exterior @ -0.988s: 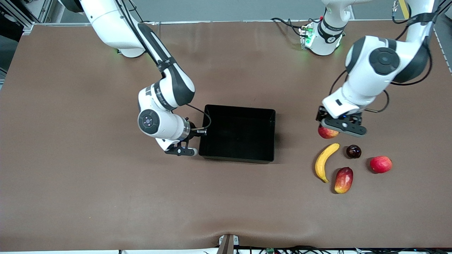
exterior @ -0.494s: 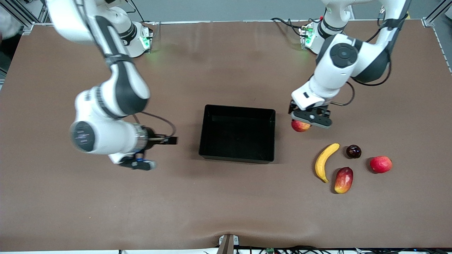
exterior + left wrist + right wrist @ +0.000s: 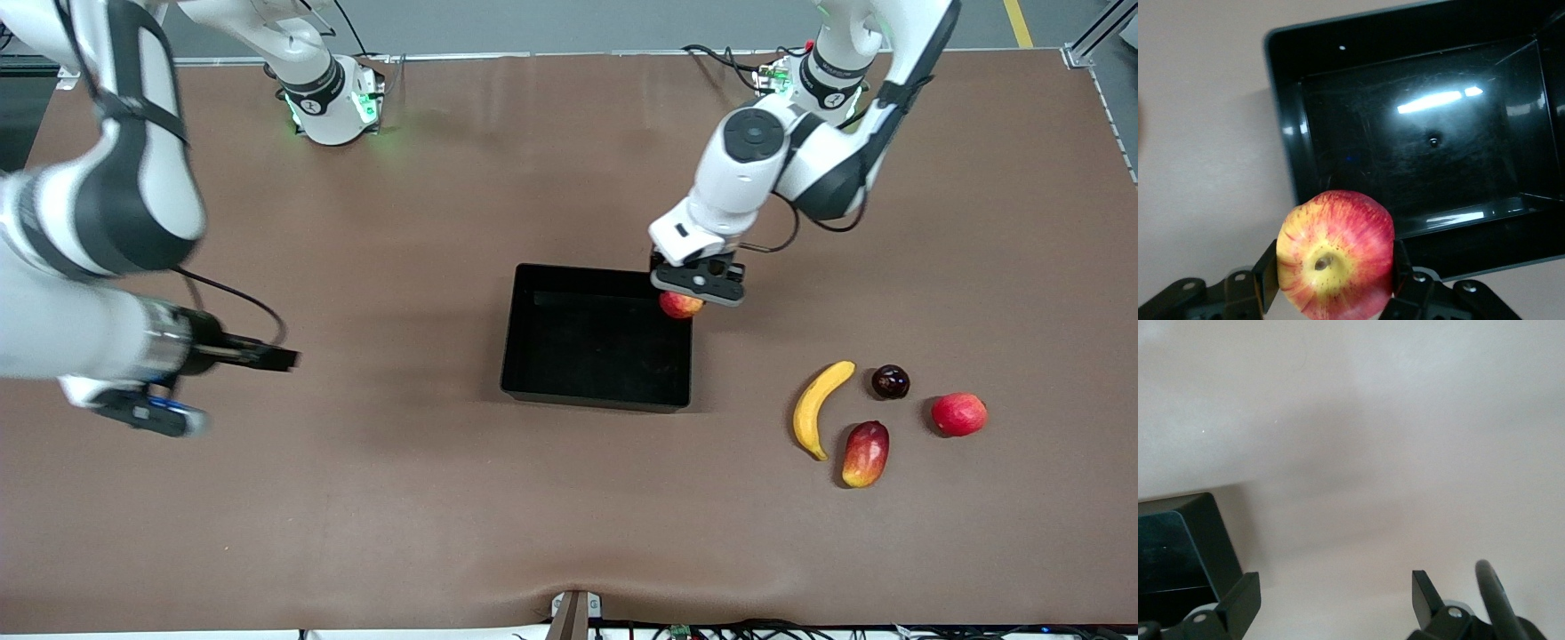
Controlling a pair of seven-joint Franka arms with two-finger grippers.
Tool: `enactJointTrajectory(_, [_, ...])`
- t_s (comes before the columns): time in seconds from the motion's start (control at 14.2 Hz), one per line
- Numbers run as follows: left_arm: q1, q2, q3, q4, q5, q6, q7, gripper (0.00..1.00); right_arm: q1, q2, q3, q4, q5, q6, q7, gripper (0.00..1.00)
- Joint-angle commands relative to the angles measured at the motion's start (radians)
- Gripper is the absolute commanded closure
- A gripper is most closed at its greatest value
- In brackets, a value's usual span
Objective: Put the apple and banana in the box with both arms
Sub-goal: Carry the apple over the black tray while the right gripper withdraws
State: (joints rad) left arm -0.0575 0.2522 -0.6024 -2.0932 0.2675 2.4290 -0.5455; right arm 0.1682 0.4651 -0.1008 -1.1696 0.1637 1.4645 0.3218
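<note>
My left gripper is shut on the apple, red with a yellow speckled patch. It holds the apple over the corner of the black box that lies toward the left arm's base. In the left wrist view the apple sits between the two fingers, above the box. The banana lies on the table toward the left arm's end, nearer the front camera than the box. My right gripper is open and empty over bare table toward the right arm's end, and the right wrist view shows it wide open.
Next to the banana lie a small dark round fruit, a pinkish-red round fruit and a red-and-yellow mango-like fruit. A corner of the box shows in the right wrist view. The inside of the box holds nothing.
My left gripper has carried the apple from beside the other fruits to over the box's corner. My right arm has swung away from the box toward its own end of the table.
</note>
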Motion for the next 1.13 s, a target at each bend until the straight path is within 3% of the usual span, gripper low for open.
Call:
enactJointTrajectory(0.0, [-0.021,0.114,-0.002,0.097,0.134,0.001,-0.144,1.00,-0.031,-0.094,0.013,-0.027,-0.065,-0.045,-0.059,0.00])
enactJointTrajectory(0.21, [-0.076,0.231,0.003,0.169,0.286,0.001,-0.311,1.00,-0.071,-0.161,0.013,-0.038,-0.082,-0.085,-0.069,0.00])
enactJointTrajectory(0.35, [-0.082,0.291,0.003,0.205,0.379,0.001,-0.407,1.00,-0.119,-0.209,0.013,-0.056,-0.082,-0.087,-0.175,0.00])
enactJointTrajectory(0.71, [-0.102,0.375,0.006,0.205,0.458,0.001,-0.482,1.00,-0.150,-0.368,0.013,-0.165,-0.118,-0.093,-0.288,0.00])
enactJointTrajectory(0.85, [-0.107,0.389,0.006,0.202,0.458,-0.001,-0.482,0.99,-0.159,-0.452,0.009,-0.281,-0.119,-0.057,-0.288,0.00])
enactJointTrajectory(0.92, [-0.108,0.389,0.006,0.199,0.458,-0.001,-0.482,0.90,-0.173,-0.498,0.009,-0.350,-0.118,-0.024,-0.288,0.00])
enactJointTrajectory(0.99, [-0.108,0.398,0.006,0.202,0.458,-0.004,-0.484,0.75,-0.171,-0.543,0.009,-0.410,-0.118,-0.010,-0.288,0.00])
enactJointTrajectory(1.06, [-0.108,0.403,0.006,0.205,0.458,-0.004,-0.487,0.45,-0.167,-0.577,0.010,-0.450,-0.118,-0.007,-0.288,0.00])
